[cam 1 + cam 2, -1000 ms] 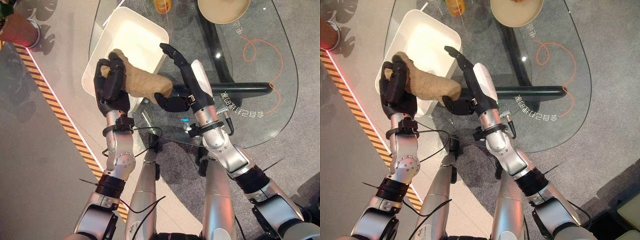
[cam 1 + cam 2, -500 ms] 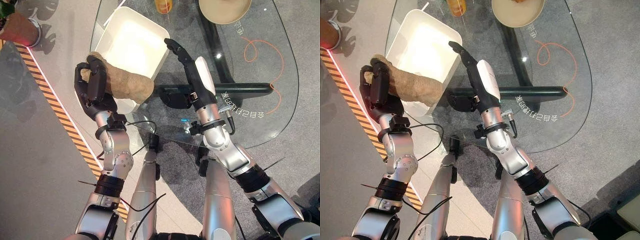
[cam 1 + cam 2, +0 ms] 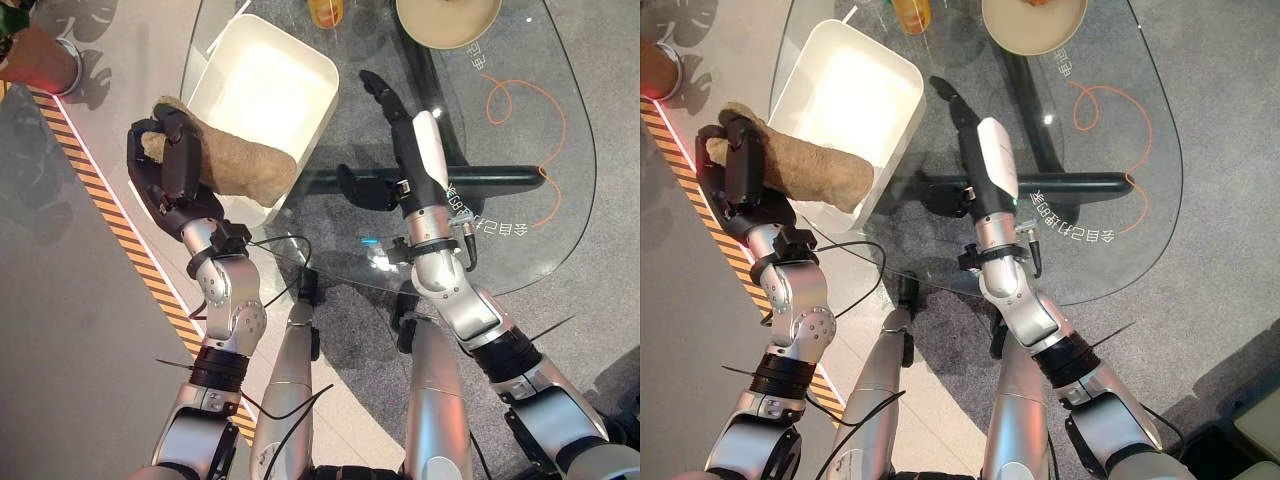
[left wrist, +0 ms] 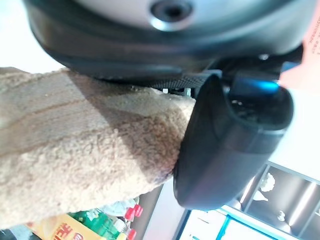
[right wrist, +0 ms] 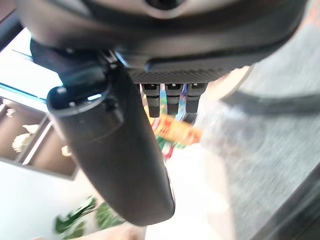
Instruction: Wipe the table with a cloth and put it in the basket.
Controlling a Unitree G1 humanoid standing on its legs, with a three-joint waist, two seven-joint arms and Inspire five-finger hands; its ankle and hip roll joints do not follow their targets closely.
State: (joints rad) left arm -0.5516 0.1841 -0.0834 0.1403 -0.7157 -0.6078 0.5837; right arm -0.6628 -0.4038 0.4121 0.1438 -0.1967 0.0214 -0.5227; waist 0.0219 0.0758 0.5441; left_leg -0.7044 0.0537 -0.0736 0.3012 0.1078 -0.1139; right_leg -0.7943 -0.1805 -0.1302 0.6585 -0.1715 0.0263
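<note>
One tan cloth (image 3: 235,168) is clenched in the left hand (image 3: 168,170), its free end drooping over the near rim of the single white rectangular basket (image 3: 322,98) on the glass table (image 3: 560,190). The right hand (image 3: 405,150) hovers above the glass with fingers straight, holding nothing. At the table's far edge stand one orange bottle (image 3: 325,12) and one round beige bowl (image 3: 448,20).

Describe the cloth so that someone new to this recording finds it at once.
Start at the glass table and go to the white basket at its left end. The cloth is the tan, fuzzy bundle held in the left hand, hanging over the basket's near left rim. It is the one soft, brown thing beside the hard white basket.
</note>
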